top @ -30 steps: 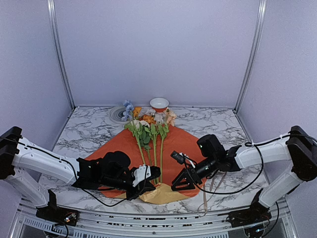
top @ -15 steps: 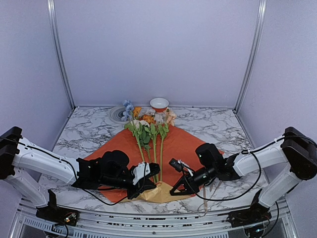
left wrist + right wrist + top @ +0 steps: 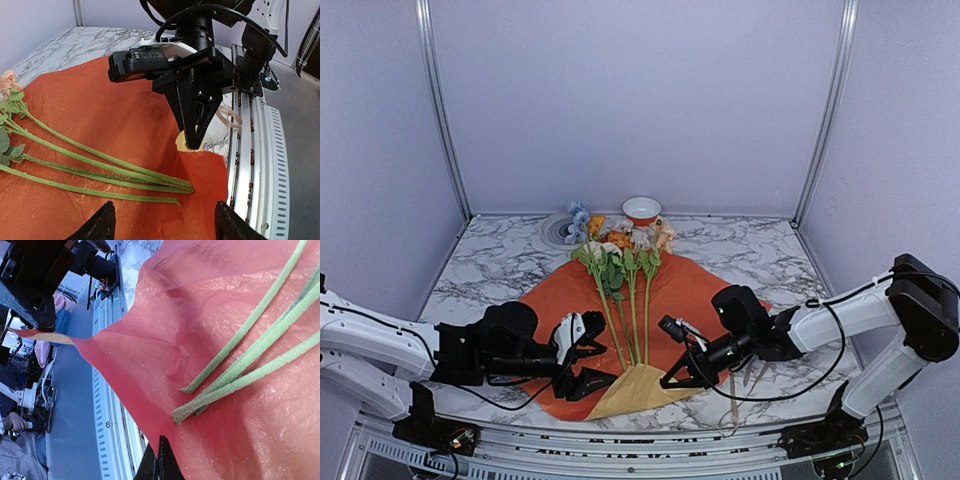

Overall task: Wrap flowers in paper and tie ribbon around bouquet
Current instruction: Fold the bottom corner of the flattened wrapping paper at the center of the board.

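- The marble-patterned table [image 3: 490,268] carries everything, with the two arms reaching in from its near edge.
- The paper [image 3: 685,290] lies spread in the middle of the table, orange face up. Its near corner is lifted and turned over, so the tan-yellow face shows there.
- The flowers [image 3: 631,300] lie on the paper. Their green stalks run toward the arms and the mixed heads point to the far wall, just past the paper's far edge. The stalk ends stop short of the folded corner.
- The right gripper [image 3: 672,379] sits low at the near right edge of the paper. Its jaws are closed together, pinching that raised edge; the left wrist view shows the tips meeting on the tan-yellow underside.
- The left gripper [image 3: 588,356] hovers over the near left part of the paper, beside the stalk ends. Its jaws stand wide apart with nothing between them.
- The ribbon [image 3: 229,118] lies in a loose loop on the table, off the paper, by the table's near edge.
- A small white bowl [image 3: 641,209] with an orange rim stands at the far wall, behind the flower heads.
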Controlling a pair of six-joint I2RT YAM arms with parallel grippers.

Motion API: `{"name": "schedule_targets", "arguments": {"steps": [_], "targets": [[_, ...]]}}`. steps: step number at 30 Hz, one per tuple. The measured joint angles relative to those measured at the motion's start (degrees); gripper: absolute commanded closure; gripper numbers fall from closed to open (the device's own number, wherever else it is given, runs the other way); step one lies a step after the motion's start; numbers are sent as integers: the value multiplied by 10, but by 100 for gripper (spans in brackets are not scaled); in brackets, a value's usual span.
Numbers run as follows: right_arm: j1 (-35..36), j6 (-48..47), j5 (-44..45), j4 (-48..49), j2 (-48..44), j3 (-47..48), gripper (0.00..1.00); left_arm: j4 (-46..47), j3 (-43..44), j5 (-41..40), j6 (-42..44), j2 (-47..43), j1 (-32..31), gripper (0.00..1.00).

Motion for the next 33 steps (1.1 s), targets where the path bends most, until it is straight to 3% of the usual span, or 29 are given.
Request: {"name": "schedule_targets", "arguments": {"steps": [4,11,18,25,31,33], "targets": [[-5,-4,9,-13,5,17,100,1,-33,-11,-35,-34,-14,30],[-10,-4,14,-25,28,32,100,-11,-31,-38,-39,-17,-96,29],[-10,-4,16,-38,30,43,100,-21,-41,-132,-39,1,-101,30],[-10,-2,32,-46,28,43,100,-20,-49,-104,-40,43,-110,28],[-10,1,38,-47,23,43,100,-22,-59,-96,-41,76,-113,47],[-10,0,41,-52,23,43,100,-19,-63,-95,-42,76,-112,48]]}}
